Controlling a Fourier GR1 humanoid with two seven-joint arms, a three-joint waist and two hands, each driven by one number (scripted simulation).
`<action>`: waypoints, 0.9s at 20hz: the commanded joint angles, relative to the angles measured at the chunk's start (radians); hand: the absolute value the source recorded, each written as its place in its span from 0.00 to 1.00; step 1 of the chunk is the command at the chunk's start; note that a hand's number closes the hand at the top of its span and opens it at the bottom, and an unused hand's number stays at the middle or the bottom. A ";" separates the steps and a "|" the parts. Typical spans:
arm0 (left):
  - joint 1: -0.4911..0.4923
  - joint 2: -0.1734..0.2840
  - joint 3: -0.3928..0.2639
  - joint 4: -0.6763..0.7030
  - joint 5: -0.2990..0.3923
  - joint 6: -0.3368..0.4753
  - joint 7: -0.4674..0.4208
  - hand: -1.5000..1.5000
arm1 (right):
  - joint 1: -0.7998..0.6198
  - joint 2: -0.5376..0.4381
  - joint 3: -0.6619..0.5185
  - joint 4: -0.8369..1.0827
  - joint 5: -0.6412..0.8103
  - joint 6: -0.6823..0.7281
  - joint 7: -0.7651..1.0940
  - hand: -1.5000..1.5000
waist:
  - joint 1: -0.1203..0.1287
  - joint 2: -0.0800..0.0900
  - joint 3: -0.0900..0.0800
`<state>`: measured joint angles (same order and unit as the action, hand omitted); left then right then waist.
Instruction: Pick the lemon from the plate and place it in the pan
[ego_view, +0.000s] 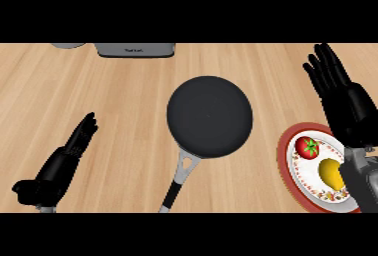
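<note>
A yellow lemon (330, 173) lies on a red-rimmed white plate (291, 165) at the lower right, next to a red tomato (308, 147). A dark round pan (210, 116) sits mid-counter, its grey and black handle (179, 182) pointing toward the lower edge. My right hand (343, 97) hovers above the plate's far right side, fingers straight and pointing away, holding nothing; its forearm covers the plate's right edge. My left hand (65, 159) rests open at the lower left, well apart from the pan.
A grey appliance (136, 49) stands at the counter's far edge, with part of a grey round object (69, 45) to its left. Bare wood counter (111, 100) stretches between the left hand and the pan.
</note>
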<state>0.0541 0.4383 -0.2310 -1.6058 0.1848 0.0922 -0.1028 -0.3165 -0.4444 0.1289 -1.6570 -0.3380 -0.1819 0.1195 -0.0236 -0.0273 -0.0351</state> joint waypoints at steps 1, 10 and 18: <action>-0.039 -0.024 0.008 0.004 -0.016 0.031 0.042 0.50 | 0.030 -0.017 -0.045 0.000 0.041 -0.071 0.036 0.00 | 0.012 0.025 0.035; 0.085 0.042 0.072 0.068 -0.077 0.134 0.112 0.50 | 0.299 -0.210 -0.292 0.344 0.245 -0.473 0.310 0.00 | -0.058 0.023 0.030; 0.043 0.018 0.025 0.030 -0.114 0.146 0.189 0.50 | 0.489 -0.522 -0.137 0.093 0.351 -0.226 0.731 0.00 | -0.010 0.020 0.029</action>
<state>0.1069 0.4683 -0.1884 -1.5620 0.0820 0.2313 0.0497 0.1048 -0.8354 -0.0431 -1.4604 -0.0207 -0.4994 0.6859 -0.0453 -0.0049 -0.0066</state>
